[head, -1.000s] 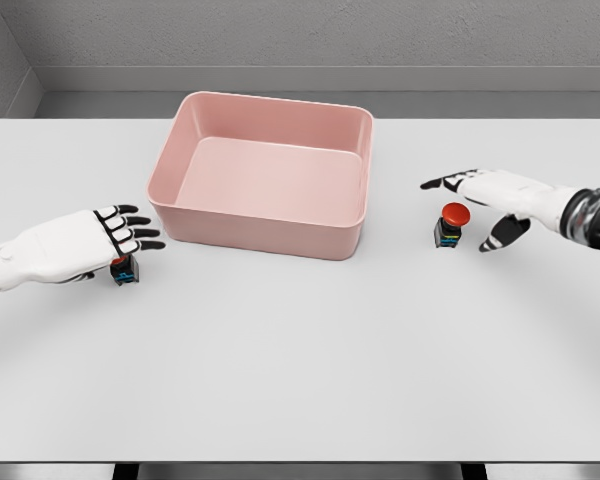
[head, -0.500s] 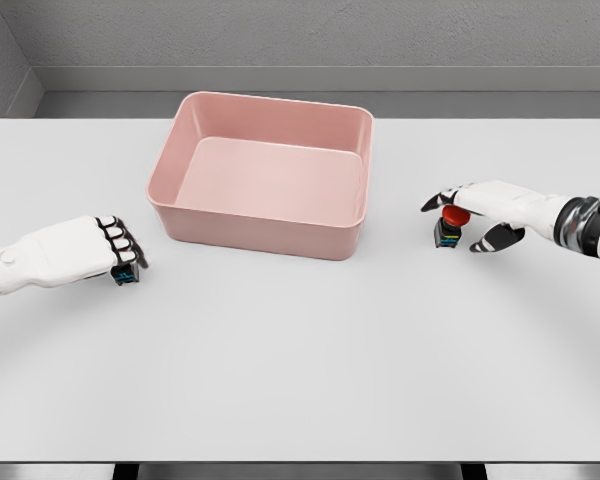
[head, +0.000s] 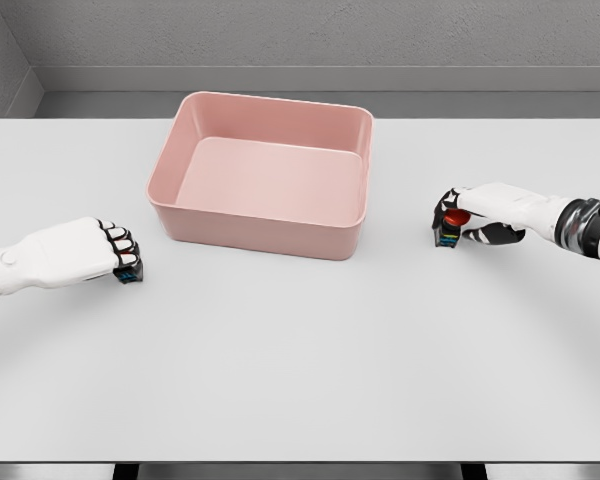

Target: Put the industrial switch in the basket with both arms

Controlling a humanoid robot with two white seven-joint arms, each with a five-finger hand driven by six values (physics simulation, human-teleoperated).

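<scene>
Your left arm came in low from the left edge, forearm lying almost level, and your left hand (head: pixel 80 252) was curled into a fist with its knuckles turned toward the middle. Your right arm reached in from the right edge, its dark wrist joint showing, and your right hand (head: pixel 480 212) had its fingers (head: pixel 446 204) wrapped downward, the thumb tucked beneath.

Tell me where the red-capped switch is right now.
In the head view the red-capped switch sits on the white table right of the pink basket, enclosed by the right hand.
</scene>
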